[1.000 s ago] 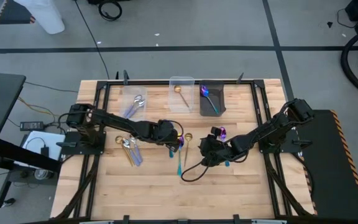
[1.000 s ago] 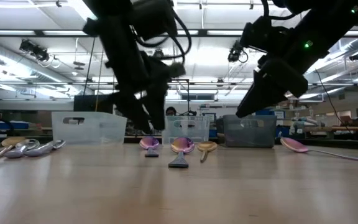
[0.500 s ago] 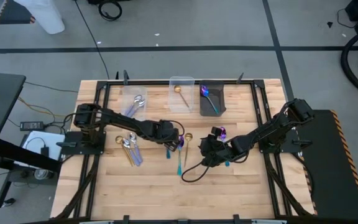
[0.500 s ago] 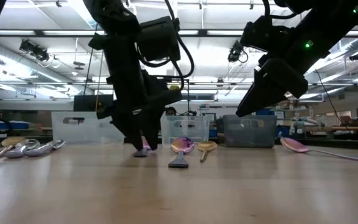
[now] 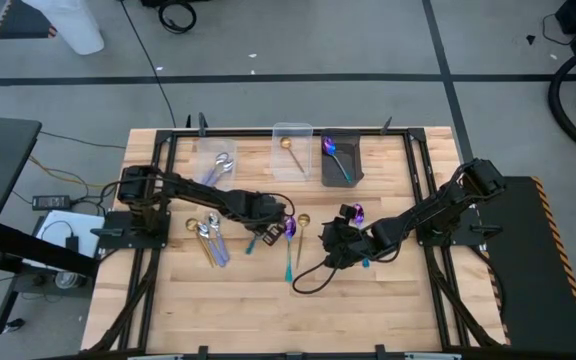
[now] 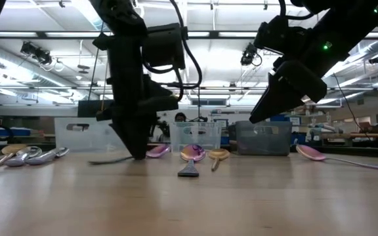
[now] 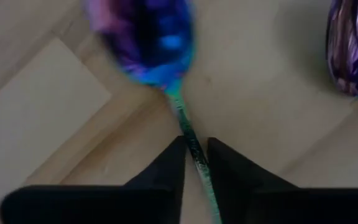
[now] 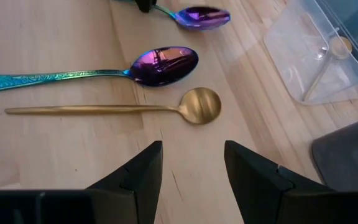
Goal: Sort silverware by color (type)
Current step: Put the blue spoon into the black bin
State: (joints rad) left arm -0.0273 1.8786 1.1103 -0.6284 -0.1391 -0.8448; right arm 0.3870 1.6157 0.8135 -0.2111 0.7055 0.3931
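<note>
Spoons lay scattered across the wooden table (image 5: 268, 300) in the high view: a cluster near the left edge (image 5: 209, 236) whose number could not be told, one gold spoon (image 5: 302, 228) and two iridescent spoons at the centre. Three bins stood along the far side, the left clear bin (image 5: 217, 160) holding silver spoons, the middle clear bin (image 5: 292, 148) one gold spoon, the dark bin (image 5: 340, 160) one iridescent spoon. The left gripper (image 5: 261, 233) was at the table's centre on a teal handle; the right gripper (image 5: 332, 243) hung near the gold spoon.

From table height, the left gripper (image 6: 135, 152) touched down beside a purple bowl (image 6: 157, 151), with two more bowls, one purple and one gold, just beside it and another spoon (image 6: 314, 153) well apart to the right.

The left wrist camera showed its fingers (image 7: 178, 163) pinching the teal handle of one iridescent spoon (image 7: 151, 34), a second purple bowl (image 7: 353, 53) near it.

The right wrist camera showed its fingers (image 8: 143, 168) spread above bare wood, with one gold and two iridescent spoons (image 8: 165, 65) ahead.
</note>
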